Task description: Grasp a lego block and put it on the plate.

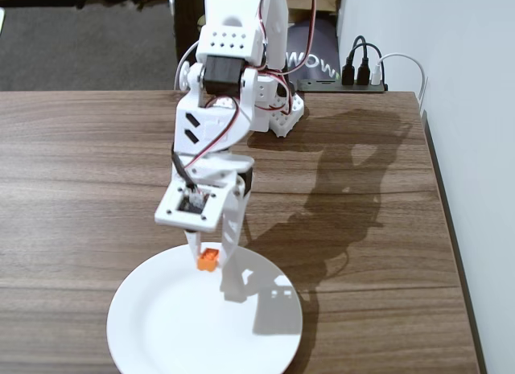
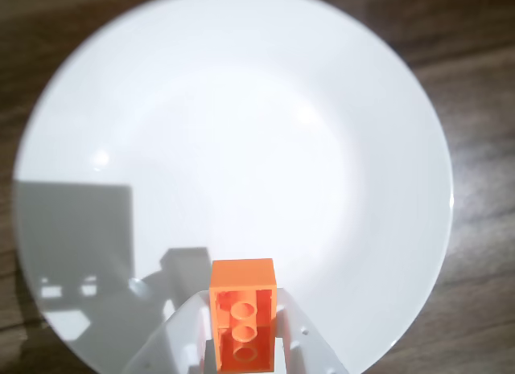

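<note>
Only one piece of lettering can be read. In the fixed view, white capital letters "WOW" stand on a dark object (image 1: pixel 310 56) behind the arm's base, at the far edge of the worktop (image 1: pixel 80 173); the arm cuts off the start of the word and the letters run on to the object's right edge, so the whole word cannot be told. The wrist view shows no text, label or number.

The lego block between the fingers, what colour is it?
Bright orange; the lego block shows best in the wrist view.
</note>
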{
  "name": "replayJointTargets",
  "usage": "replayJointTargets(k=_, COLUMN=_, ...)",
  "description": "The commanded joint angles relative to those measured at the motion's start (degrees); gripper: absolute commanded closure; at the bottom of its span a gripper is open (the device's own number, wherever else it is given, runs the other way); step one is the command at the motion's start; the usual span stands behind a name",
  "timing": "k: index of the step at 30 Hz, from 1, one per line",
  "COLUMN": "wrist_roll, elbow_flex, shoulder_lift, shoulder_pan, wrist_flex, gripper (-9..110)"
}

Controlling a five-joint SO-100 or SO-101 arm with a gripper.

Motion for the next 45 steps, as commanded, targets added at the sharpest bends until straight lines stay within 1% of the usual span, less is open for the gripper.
replayJointTargets(k=1, wrist_roll=0.53, elbow_flex=-3.16, shoulder_lift=-1.05, shoulder_pan=-0.44, wrist_flex=-1.05, gripper=94)
replayJointTargets(k=14, wrist_roll=1.41, elbow_flex=-3.16, shoulder_lift=-2.64, shoulder_pan=0.18, wrist_flex=-2.29, gripper=93)
replayJointTargets(k=18, wrist_roll=2.02, elbow_flex=-3.08, shoulder_lift=-2.64, shoulder_pan=0.35, wrist_flex=-1.93, gripper=86)
replayJointTargets(k=20, wrist_roll=2.11, elbow_flex=-2.99, shoulder_lift=-2.64, shoulder_pan=0.44, wrist_flex=-1.93, gripper=85)
replayJointTargets(k=23, wrist_roll=3.34, elbow_flex=-2.72, shoulder_lift=-2.2, shoulder_pan=0.53, wrist_flex=-1.93, gripper=81)
replayJointTargets(k=37, wrist_roll=6.59, elbow_flex=0.79, shoulder_lift=3.78, shoulder_pan=-1.32, wrist_flex=1.05, gripper=81)
replayJointTargets(k=42, wrist_roll=8.79, elbow_flex=2.02, shoulder_lift=7.47, shoulder_pan=-2.72, wrist_flex=4.13, gripper=82)
replayJointTargets(k=45, wrist_roll=10.46, elbow_flex=3.87, shoulder_lift=10.37, shoulder_pan=-3.69, wrist_flex=4.92, gripper=84)
